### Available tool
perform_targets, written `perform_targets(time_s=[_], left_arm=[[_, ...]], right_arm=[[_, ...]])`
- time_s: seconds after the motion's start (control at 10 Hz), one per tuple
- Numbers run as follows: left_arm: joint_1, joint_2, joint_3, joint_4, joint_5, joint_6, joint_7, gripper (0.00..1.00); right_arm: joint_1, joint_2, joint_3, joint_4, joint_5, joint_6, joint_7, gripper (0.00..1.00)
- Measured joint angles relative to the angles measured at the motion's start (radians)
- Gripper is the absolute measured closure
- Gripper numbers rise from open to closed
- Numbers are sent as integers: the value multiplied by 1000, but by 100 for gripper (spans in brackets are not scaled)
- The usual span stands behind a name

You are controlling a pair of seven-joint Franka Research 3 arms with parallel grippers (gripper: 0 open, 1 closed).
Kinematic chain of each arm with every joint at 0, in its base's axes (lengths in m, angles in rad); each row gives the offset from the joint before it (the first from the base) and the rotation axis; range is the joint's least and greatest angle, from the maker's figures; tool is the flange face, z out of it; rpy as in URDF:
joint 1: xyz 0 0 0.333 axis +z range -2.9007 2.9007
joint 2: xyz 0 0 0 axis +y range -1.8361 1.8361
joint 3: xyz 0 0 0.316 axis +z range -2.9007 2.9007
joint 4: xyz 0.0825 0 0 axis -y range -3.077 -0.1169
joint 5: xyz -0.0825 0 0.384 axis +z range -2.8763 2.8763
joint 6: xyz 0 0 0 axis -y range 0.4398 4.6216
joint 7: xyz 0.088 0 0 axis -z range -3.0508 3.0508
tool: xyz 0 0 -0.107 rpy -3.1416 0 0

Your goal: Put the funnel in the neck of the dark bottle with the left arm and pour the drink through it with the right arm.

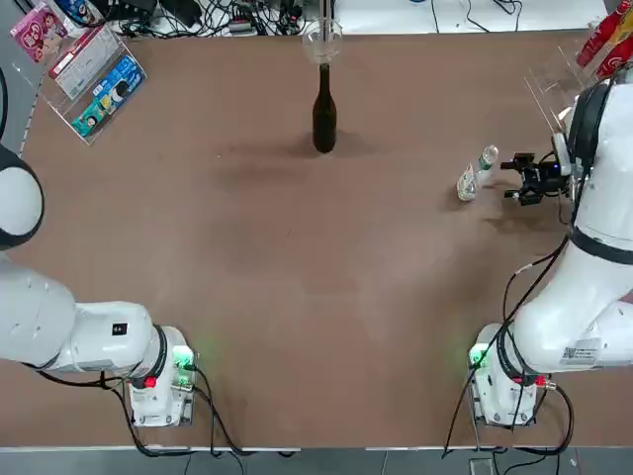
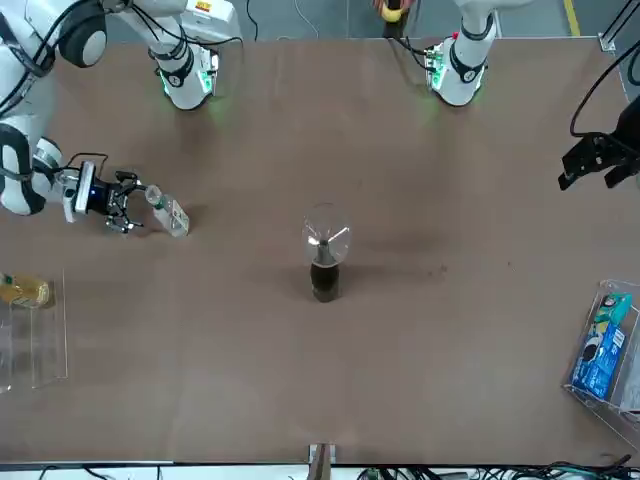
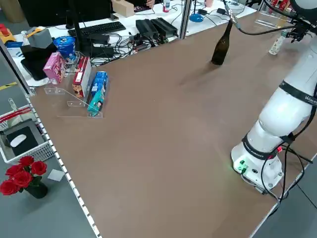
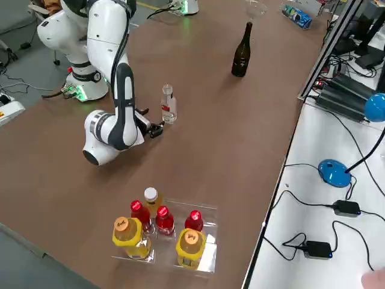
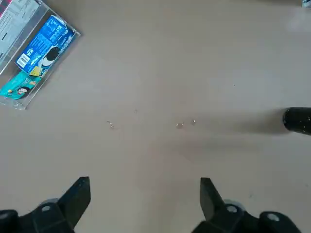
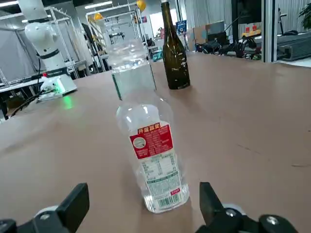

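Two open tools, the right one (image 6: 145, 206) just beside the bottle (image 6: 158, 160).

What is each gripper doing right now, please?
Left gripper: open, empty, above the table.
Right gripper: open, beside the clear bottle, not holding it.

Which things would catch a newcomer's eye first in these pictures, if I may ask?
Probably the dark bottle, upright at the table's far middle from the robot, the clear funnel already in its neck. Next, the clear bottle standing uncapped before the right gripper's open jaws. Red and yellow-capped bottles crowd a clear rack near the robot's right edge.
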Motion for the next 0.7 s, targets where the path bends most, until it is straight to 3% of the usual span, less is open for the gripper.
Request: perform_targets(time_s=[0.2, 0.4, 0.7], left_arm=[[0, 0, 0, 0, 0, 0, 0, 0], [-1, 0, 0, 0, 0, 0, 0, 0], [-1, 1, 0, 0, 0, 0, 0, 0]], right_arm=[[24, -46, -52, 51, -59, -1, 77, 0], [35, -120, -78, 150, -141, 3, 287, 0], [47, -257, -85, 318, -321, 52, 656, 0]])
